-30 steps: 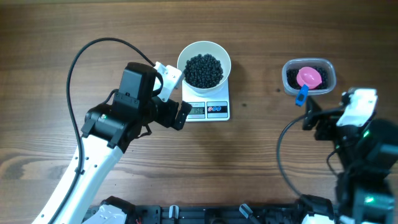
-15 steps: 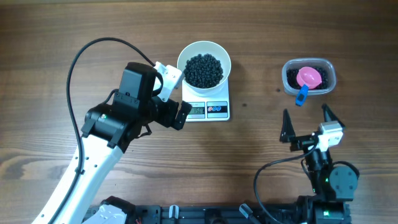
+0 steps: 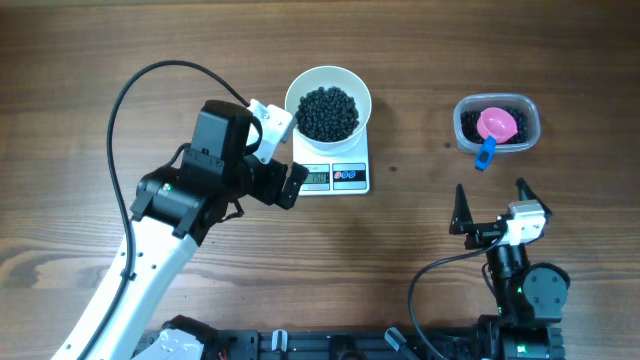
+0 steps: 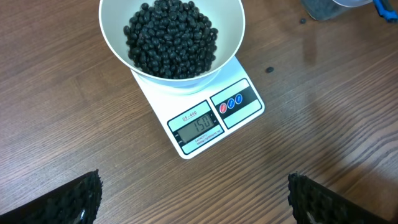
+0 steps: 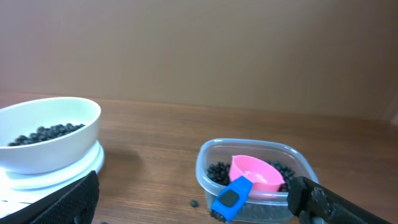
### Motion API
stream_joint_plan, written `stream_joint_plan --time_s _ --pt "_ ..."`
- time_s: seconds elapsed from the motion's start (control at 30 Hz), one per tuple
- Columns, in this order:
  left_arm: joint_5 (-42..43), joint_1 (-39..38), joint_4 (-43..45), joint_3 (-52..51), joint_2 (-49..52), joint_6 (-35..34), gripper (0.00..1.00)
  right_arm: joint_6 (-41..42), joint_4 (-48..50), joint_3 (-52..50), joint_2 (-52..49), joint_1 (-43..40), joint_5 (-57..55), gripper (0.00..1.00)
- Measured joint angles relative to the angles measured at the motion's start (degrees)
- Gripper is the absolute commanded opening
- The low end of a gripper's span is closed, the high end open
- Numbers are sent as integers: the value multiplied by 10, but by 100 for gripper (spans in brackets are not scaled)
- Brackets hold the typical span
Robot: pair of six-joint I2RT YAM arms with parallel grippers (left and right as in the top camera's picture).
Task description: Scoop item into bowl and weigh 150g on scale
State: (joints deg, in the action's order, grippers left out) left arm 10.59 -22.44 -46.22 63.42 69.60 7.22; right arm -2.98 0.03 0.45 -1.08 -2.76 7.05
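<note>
Wooden table (image 3: pixel 400 80): the right gripper (image 3: pixel 490 190) has pulled back from beside the tub (image 3: pixel 465 120) to the near edge, jaws wide and empty. The left gripper (image 3: pixel 285 155), equally wide and empty, hovers just left of the scale (image 3: pixel 350 160), whose bowl (image 3: pixel 292 100) holds the beans (image 3: pixel 328 112).

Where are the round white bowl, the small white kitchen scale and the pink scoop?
round white bowl (image 3: pixel 328 71), overhead view, far rim.
small white kitchen scale (image 4: pixel 200 126), left wrist view, display.
pink scoop (image 3: pixel 497 123), overhead view, cup.
</note>
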Motion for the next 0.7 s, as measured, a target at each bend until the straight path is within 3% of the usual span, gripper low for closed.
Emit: stream_joint_plan --time_s 0.7 --pt "0 0 0 0 0 0 100 -18 -1 0 0 0 -24 100"
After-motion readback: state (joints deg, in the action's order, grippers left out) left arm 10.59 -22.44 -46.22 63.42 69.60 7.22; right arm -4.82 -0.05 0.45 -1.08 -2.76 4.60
